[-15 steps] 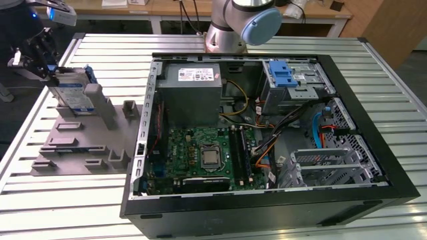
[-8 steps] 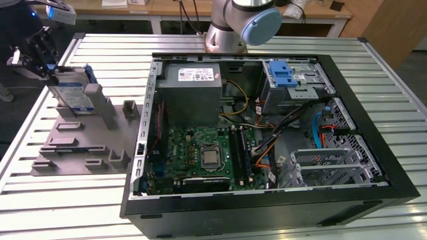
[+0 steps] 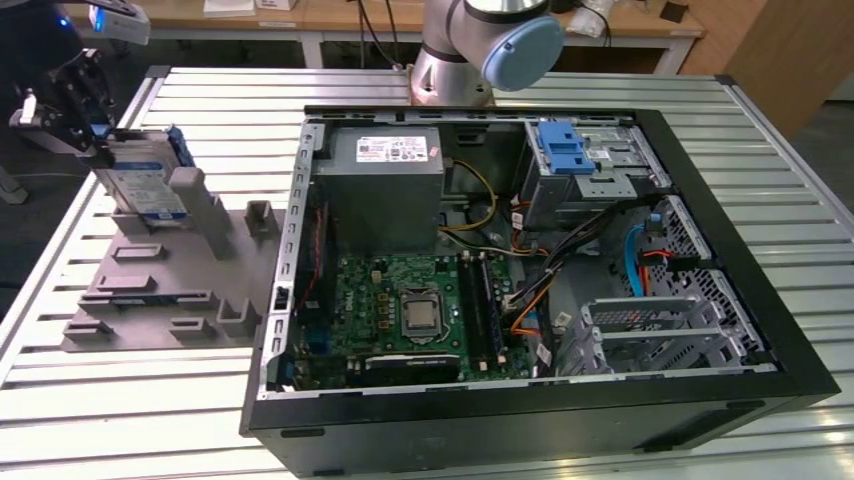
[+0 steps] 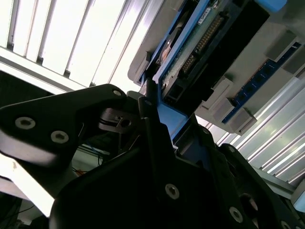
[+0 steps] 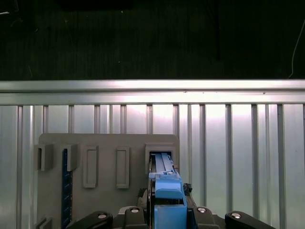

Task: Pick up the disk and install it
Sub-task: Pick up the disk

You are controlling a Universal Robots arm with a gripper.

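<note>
The disk (image 3: 144,186), a silver drive with a white-and-blue label and blue rails, stands on edge in a slot of the grey holder fixture (image 3: 160,300) at the exterior view's left. My gripper (image 3: 102,148) is at the disk's upper end, shut on it. In the first wrist view the disk's blue handle (image 5: 167,198) sits between the fingers, just over the fixture's slot (image 5: 161,153). The second wrist view shows a dark finger (image 4: 150,119) pressed against the blue rail, with the disk's connector edge (image 4: 200,45) beyond it.
The open computer case (image 3: 747,250) lies to the exterior view's right of the fixture. Inside are a grey power-supply box (image 3: 387,180), a metal drive cage with a blue latch bracket (image 3: 577,150), a motherboard (image 3: 414,310) and a lower metal cage (image 3: 661,330). The table is ribbed metal (image 3: 134,400).
</note>
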